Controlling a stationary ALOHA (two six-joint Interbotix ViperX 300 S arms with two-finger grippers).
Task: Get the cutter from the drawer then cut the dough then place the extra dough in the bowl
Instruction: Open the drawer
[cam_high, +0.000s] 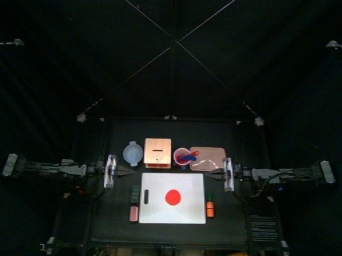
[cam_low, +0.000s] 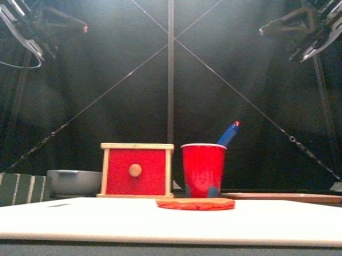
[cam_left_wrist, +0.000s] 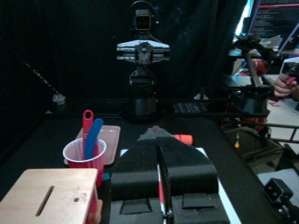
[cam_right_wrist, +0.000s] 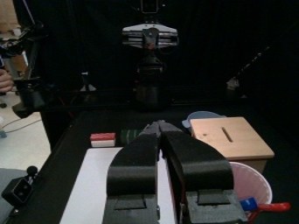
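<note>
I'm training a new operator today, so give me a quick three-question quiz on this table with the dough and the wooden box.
1. True or false: the dough already lies in the bowl.
2. Seen from the front, what stands just right of the wooden box? A) the red cup B) a metal cutter C) a sushi roll
3. Fill in: the dough rests on the white ____.

Key: 1 false, since the dough lies on the board and apart from the bowl; 2 A; 3 cutting board.
</note>
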